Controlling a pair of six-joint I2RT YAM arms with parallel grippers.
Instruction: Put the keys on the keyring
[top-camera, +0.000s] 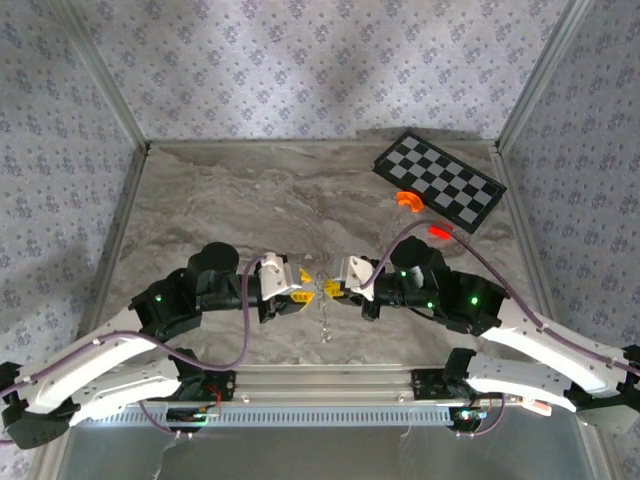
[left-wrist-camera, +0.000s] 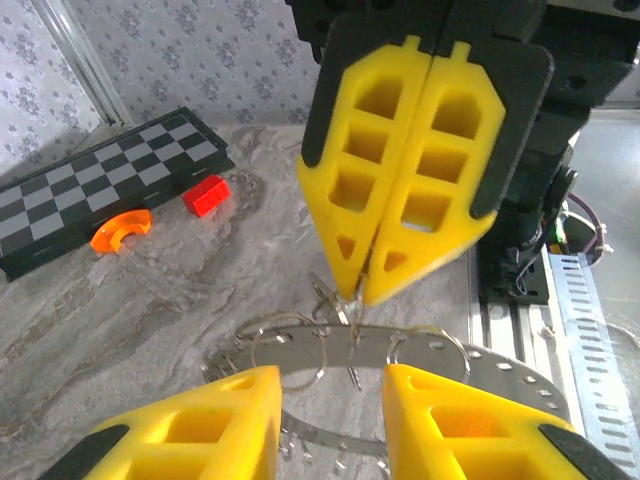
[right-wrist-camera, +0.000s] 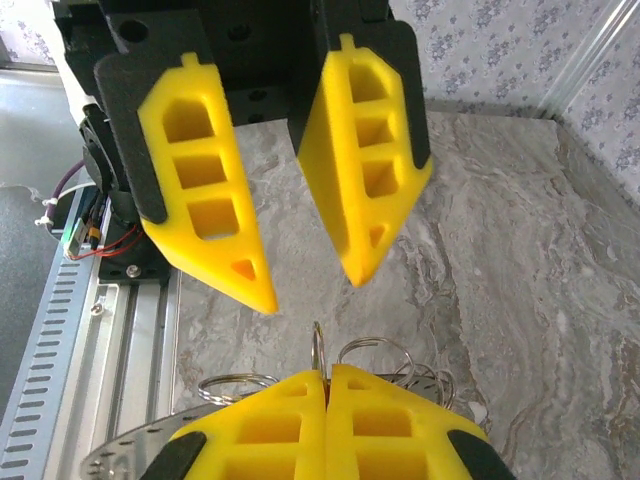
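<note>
Yellow-padded, the right gripper (left-wrist-camera: 355, 295) is pressed together on the thin wire keyring (right-wrist-camera: 316, 345), holding it steady over the table (top-camera: 220, 200), probably so the facing left gripper (right-wrist-camera: 310, 290), jaws spread, can thread onto it.

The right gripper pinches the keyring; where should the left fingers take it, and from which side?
Probably on the keyring, at the free loop hanging beside the tips of the shut right gripper. The open left gripper faces it head-on, so come straight in from the left and close the fingers across the thin wire.
</note>
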